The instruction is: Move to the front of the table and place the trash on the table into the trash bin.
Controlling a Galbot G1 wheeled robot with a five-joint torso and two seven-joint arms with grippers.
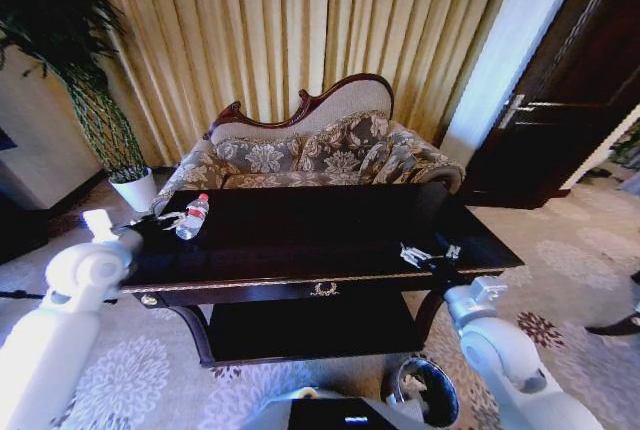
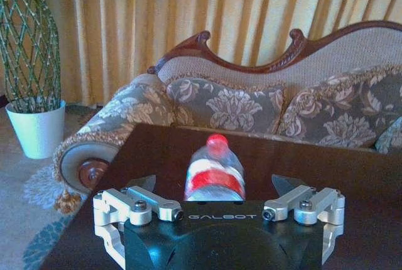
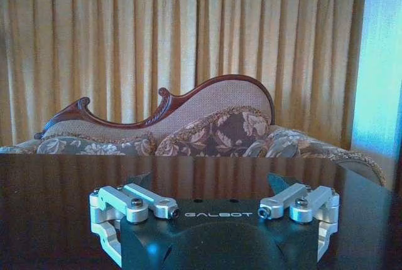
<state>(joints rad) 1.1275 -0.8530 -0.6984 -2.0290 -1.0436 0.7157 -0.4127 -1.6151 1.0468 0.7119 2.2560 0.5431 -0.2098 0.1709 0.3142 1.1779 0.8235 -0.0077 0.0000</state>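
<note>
Base parked at table front; bottle lies near its left edge just ahead of the spread jaws of left gripper, ungrasped; right gripper open; bin awaits everything.

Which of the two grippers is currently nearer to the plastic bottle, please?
The left. The left gripper is open just short of the bottle at the table's left end. The right gripper rests at the far right end.
</note>
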